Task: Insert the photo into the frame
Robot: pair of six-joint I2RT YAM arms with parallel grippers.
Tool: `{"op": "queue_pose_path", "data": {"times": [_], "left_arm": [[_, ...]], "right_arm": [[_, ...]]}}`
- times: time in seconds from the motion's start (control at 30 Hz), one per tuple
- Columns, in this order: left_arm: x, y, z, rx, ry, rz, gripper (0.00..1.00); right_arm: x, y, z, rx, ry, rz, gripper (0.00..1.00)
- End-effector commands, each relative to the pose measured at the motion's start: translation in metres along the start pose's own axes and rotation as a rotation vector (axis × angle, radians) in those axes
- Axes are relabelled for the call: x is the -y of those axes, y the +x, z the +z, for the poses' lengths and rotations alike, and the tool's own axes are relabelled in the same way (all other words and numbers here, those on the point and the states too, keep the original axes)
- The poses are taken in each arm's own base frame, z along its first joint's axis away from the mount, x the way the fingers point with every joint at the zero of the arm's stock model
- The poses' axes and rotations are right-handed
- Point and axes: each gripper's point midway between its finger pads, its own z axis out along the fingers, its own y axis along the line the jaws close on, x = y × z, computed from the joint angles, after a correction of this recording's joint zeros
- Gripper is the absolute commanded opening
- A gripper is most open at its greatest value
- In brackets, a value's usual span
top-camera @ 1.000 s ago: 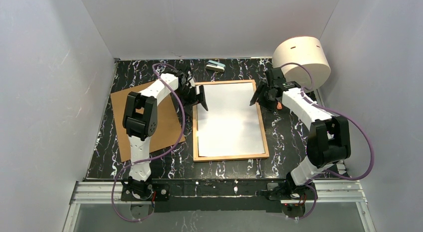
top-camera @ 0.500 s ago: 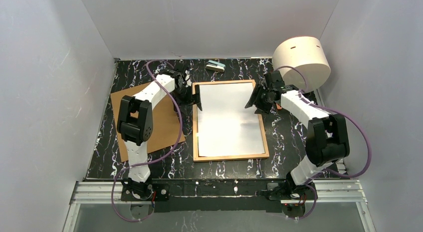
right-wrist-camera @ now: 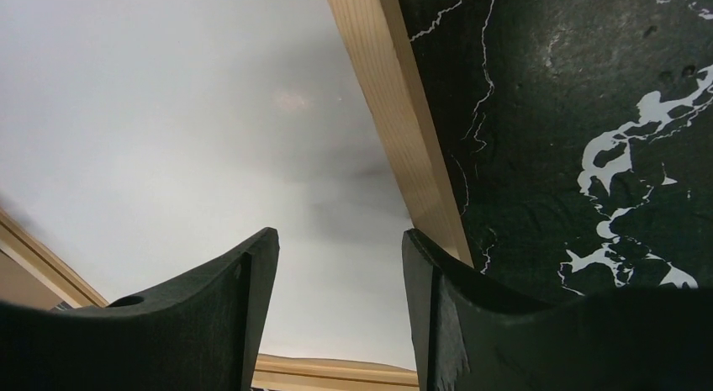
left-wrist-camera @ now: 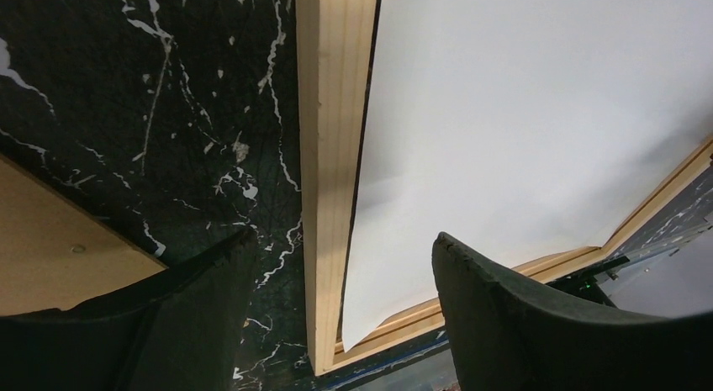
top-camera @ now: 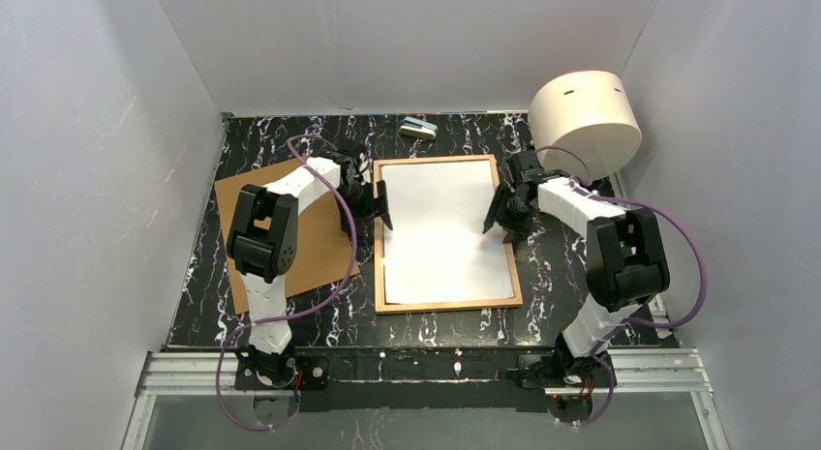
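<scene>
The photo (top-camera: 443,229) lies white back up inside the light-wood frame (top-camera: 447,303) at the table's middle. In the left wrist view the photo (left-wrist-camera: 521,130) has its left edge riding against the frame's left rail (left-wrist-camera: 332,155), its corner just inside the frame corner. My left gripper (top-camera: 380,200) is open and straddles that left rail (left-wrist-camera: 340,240). My right gripper (top-camera: 497,216) is open over the photo's right edge, one finger above the photo (right-wrist-camera: 210,139) and one above the right rail (right-wrist-camera: 404,130). Neither holds anything.
A brown cardboard backing board (top-camera: 286,227) lies left of the frame, under the left arm. A big cream cylinder (top-camera: 586,116) stands at the back right. A small grey-green block (top-camera: 419,129) lies behind the frame. White walls enclose the black marbled table (top-camera: 571,266).
My right gripper has moved down and toward me along the frame's right edge and now sits lower over the photo. My left gripper has shifted slightly left to the frame's left rail.
</scene>
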Motion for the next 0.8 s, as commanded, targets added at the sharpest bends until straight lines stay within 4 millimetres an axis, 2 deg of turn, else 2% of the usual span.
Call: {"op": "queue_pose_path", "data": {"times": [0.0,0.27,0.37,0.43,0.53,0.63,0.67,0.77], "left_arm": [[0.011,0.002,-0.006,0.002,0.058,-0.001,0.73],[0.007,-0.004,-0.006,0.024,0.026,-0.015,0.72],[0.000,-0.014,-0.016,0.071,-0.033,-0.016,0.72],[-0.010,-0.024,-0.026,0.120,-0.095,-0.019,0.73],[-0.024,-0.039,-0.050,0.203,-0.156,-0.042,0.75],[-0.047,-0.052,-0.074,0.285,-0.205,-0.108,0.77],[-0.057,-0.053,-0.081,0.304,-0.222,-0.136,0.78],[-0.104,-0.053,-0.104,0.346,-0.311,-0.252,0.83]], "right_arm": [[0.011,0.016,0.000,-0.036,0.031,-0.024,0.65],[0.002,0.028,0.005,-0.084,-0.007,-0.034,0.65],[-0.001,0.021,-0.001,-0.058,-0.005,-0.034,0.63],[-0.009,0.011,-0.013,-0.019,-0.022,-0.040,0.63],[-0.035,-0.006,-0.034,0.049,-0.102,-0.081,0.63],[-0.070,-0.010,-0.044,0.064,-0.221,-0.135,0.64],[-0.083,-0.008,-0.045,0.059,-0.259,-0.153,0.64],[-0.124,0.001,-0.045,0.022,-0.357,-0.204,0.64]]}}
